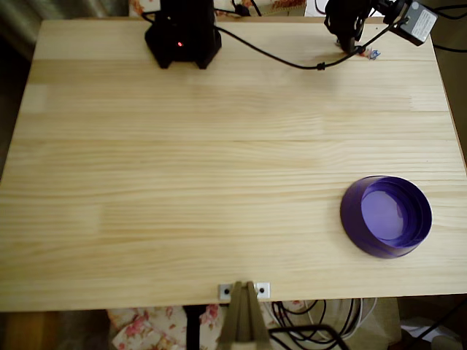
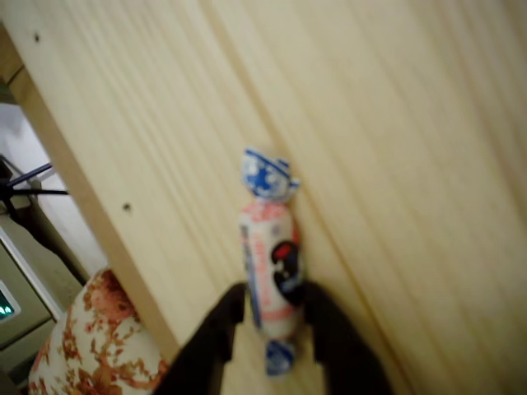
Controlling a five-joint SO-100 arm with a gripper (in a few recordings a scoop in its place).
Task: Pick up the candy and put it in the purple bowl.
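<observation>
The candy point(image 2: 270, 263) is a small wrapped sweet with a pale middle, dark and red marks and blue twisted ends. It lies on the wood close to the table's far edge. In the wrist view my gripper point(image 2: 276, 319) has its two dark fingers pressed against both sides of the candy's lower half. In the overhead view the gripper point(image 1: 359, 46) is at the table's far right edge, with the candy's blue end point(image 1: 374, 53) poking out beside it. The purple bowl point(image 1: 352, 219) stands empty near the front right of the table, far from the gripper.
The arm's black base point(image 1: 182, 36) stands at the far edge, left of the gripper, and a black cable point(image 1: 277, 58) runs across the wood between them. The table edge point(image 2: 90, 206) passes just behind the candy. A clamp point(image 1: 244, 292) sits at the front edge.
</observation>
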